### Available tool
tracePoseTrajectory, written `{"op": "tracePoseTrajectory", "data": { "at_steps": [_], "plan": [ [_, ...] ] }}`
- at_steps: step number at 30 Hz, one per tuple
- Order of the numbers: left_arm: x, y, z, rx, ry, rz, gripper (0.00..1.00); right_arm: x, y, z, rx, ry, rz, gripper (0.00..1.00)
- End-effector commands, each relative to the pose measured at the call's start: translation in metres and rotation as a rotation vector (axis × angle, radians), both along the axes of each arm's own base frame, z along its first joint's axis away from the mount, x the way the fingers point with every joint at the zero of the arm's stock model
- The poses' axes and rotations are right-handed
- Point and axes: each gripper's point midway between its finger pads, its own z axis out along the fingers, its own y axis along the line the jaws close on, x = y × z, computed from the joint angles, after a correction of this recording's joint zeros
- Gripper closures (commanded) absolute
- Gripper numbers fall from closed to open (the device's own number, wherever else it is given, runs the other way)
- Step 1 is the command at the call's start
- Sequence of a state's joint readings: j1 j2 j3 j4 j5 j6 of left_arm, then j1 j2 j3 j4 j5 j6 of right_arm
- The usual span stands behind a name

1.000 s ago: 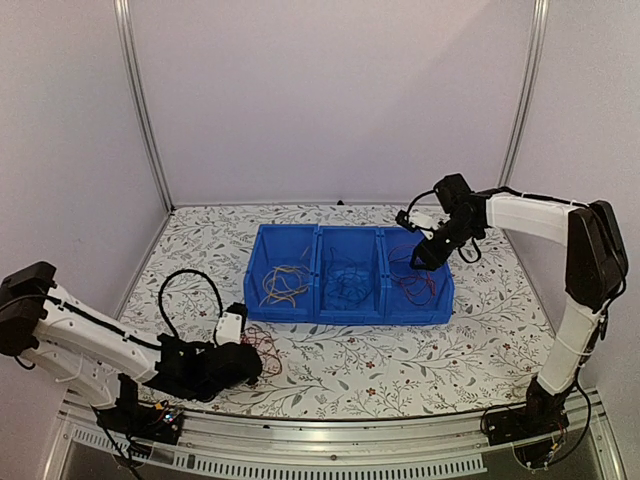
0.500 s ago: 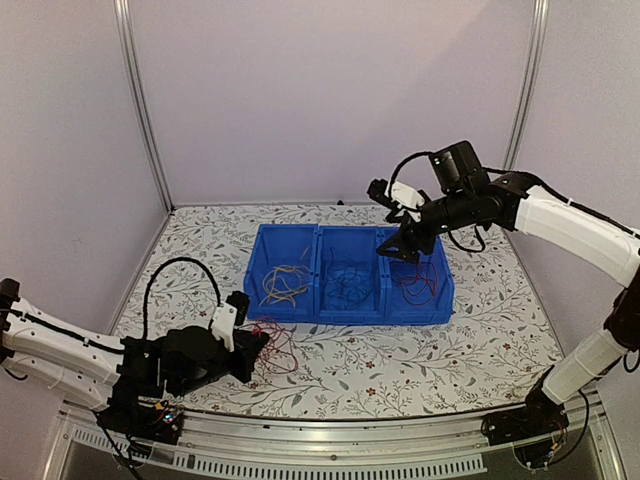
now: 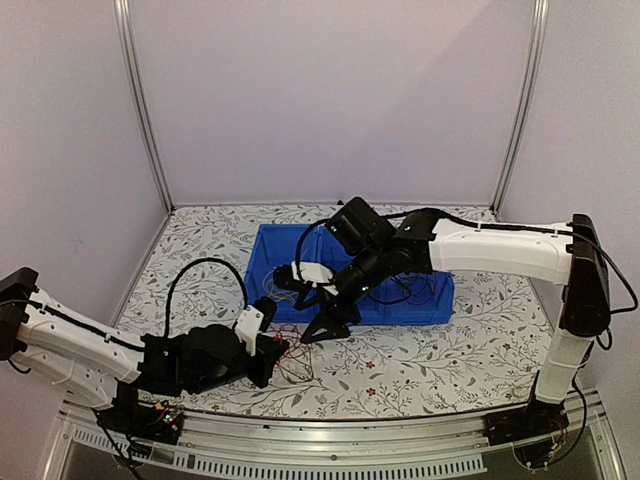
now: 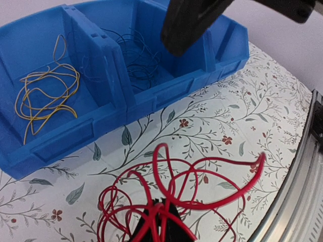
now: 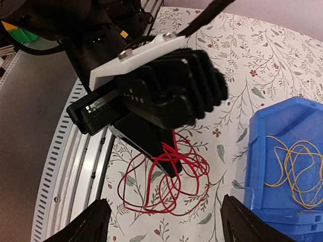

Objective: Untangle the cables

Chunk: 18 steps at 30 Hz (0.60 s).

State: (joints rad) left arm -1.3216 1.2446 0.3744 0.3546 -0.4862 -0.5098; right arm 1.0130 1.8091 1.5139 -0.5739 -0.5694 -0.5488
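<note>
A tangle of red cables (image 4: 202, 174) hangs above the flowered table in front of the blue bin. My left gripper (image 3: 277, 350) is shut on the red cables (image 3: 293, 363) at their near side, and the loops fan out from its black tips (image 4: 164, 214). My right gripper (image 3: 325, 325) hangs open just above and beyond them. In the right wrist view the red cables (image 5: 151, 194) sit between its two spread fingertips (image 5: 93, 222), held only by my left gripper. Yellow cables (image 4: 45, 96) lie in the bin's left compartment and dark blue cables (image 4: 133, 55) in the middle one.
The blue three-part bin (image 3: 268, 300) stands mid-table, its right side partly covered by the right arm (image 3: 480, 245). The left arm's wrist body (image 5: 161, 96) fills the upper right wrist view. A metal rail (image 5: 75, 166) runs along the table's near edge.
The right arm swung from over the bin's right compartment down to the left, in front of the bin, with its jaws spread wide. The left gripper shifted right with the red cables.
</note>
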Motion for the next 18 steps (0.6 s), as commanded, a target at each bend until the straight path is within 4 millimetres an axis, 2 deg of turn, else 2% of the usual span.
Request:
{"op": "tracePoseTrajectory", "data": {
  "at_steps": [1, 3, 6, 10, 11, 12, 14, 18],
  "plan": [
    [-0.004, -0.015, 0.013, -0.049, -0.004, -0.035, 1.0, -0.018, 0.013, -0.012, -0.013, 0.076, 0.054, 0.22],
    [-0.004, -0.015, 0.015, -0.057, -0.005, -0.038, 1.0, -0.022, 0.014, -0.02, -0.026, 0.099, 0.061, 0.25],
    [-0.004, -0.014, 0.016, -0.062, -0.011, -0.039, 1.0, -0.023, 0.017, -0.027, -0.033, 0.122, 0.058, 0.39],
    [-0.002, -0.011, 0.013, -0.056, -0.012, -0.023, 1.0, -0.022, 0.023, -0.015, -0.002, 0.123, 0.053, 0.96],
    [-0.001, -0.009, 0.01, -0.049, -0.01, -0.01, 1.0, -0.021, 0.024, -0.007, 0.012, 0.115, 0.051, 1.0],
    [0.001, -0.007, 0.007, -0.042, -0.006, 0.008, 1.0, -0.02, 0.024, 0.001, 0.024, 0.109, 0.049, 1.0],
    [0.004, 0.0, -0.004, -0.01, 0.01, 0.039, 1.0, -0.023, 0.021, 0.032, 0.063, 0.095, 0.058, 1.0],
    [0.012, 0.02, -0.034, 0.057, 0.058, 0.122, 1.0, -0.05, 0.005, 0.123, 0.225, 0.085, 0.181, 1.0]
  ]
}}
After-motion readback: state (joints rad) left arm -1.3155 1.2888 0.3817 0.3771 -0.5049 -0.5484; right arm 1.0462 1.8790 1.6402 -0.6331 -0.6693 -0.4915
